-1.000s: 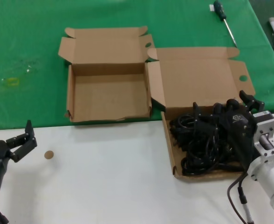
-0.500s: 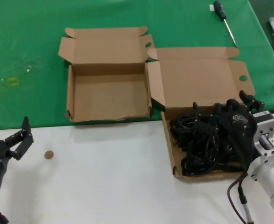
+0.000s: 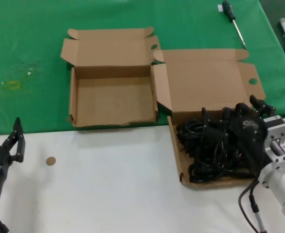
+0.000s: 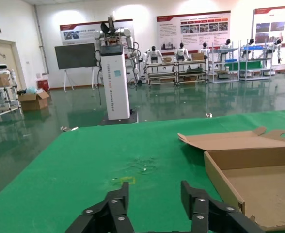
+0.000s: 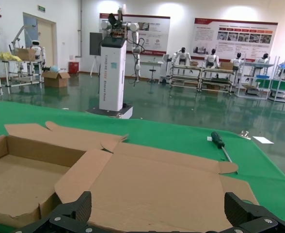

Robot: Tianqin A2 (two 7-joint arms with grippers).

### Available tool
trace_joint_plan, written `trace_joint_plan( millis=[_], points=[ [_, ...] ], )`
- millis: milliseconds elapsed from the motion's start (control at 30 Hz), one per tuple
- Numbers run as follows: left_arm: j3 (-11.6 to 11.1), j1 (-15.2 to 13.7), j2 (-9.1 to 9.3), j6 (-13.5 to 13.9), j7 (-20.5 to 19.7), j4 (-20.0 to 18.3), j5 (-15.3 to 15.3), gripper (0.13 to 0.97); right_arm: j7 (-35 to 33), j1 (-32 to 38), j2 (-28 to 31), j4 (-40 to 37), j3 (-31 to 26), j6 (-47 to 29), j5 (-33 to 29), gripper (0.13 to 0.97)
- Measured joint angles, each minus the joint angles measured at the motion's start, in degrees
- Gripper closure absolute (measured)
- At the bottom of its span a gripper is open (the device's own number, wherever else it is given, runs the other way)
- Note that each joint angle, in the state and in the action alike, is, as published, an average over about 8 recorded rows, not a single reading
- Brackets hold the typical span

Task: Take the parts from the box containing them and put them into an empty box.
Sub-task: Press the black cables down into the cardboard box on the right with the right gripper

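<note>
Right gripper (image 3: 229, 116) is being held spread wide over the parts (image 3: 208, 148) inside the box containing them (image 3: 205, 87), head view; contact cannot be told. Left gripper (image 4: 154, 201) is closing, gripping nothing, near an empty box (image 4: 239, 170).

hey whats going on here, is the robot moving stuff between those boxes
Yes, though nothing has been moved yet. The right claw is open and held above the black power cords piled in the wider cardboard box, apparently about to pick one. The narrower cardboard box beside it on the green cloth is empty. The left claw is closing over the white table near its left edge, holding nothing. A screwdriver lies untouched at the far side.
</note>
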Motion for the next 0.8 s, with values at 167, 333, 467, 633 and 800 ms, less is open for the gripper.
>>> trace_joint_plan(
  millis=[167, 333, 467, 633, 800],
  points=[
    [0.0, 0.0, 0.00, 0.0, 0.0, 0.0, 0.0, 0.650, 0.6, 0.4, 2.6, 0.3, -2.1, 1.2, 1.7, 0.129],
    [0.0, 0.0, 0.00, 0.0, 0.0, 0.0, 0.0, 0.756, 0.9, 1.3, 7.6, 0.9, -5.6, 2.0, 3.9, 0.129],
    [0.0, 0.0, 0.00, 0.0, 0.0, 0.0, 0.0, 0.820, 0.8, 2.7, 13.8, 1.1, -10.0, 1.9, 5.3, 0.129],
    [0.0, 0.0, 0.00, 0.0, 0.0, 0.0, 0.0, 0.881, 0.7, 4.8, 21.6, 1.0, -13.6, -2.9, 4.6, 0.129],
    [0.0, 0.0, 0.00, 0.0, 0.0, 0.0, 0.0, 0.921, -1.5, 7.5, 26.6, 0.4, -13.4, -12.3, 2.7, 0.129]
  ],
)
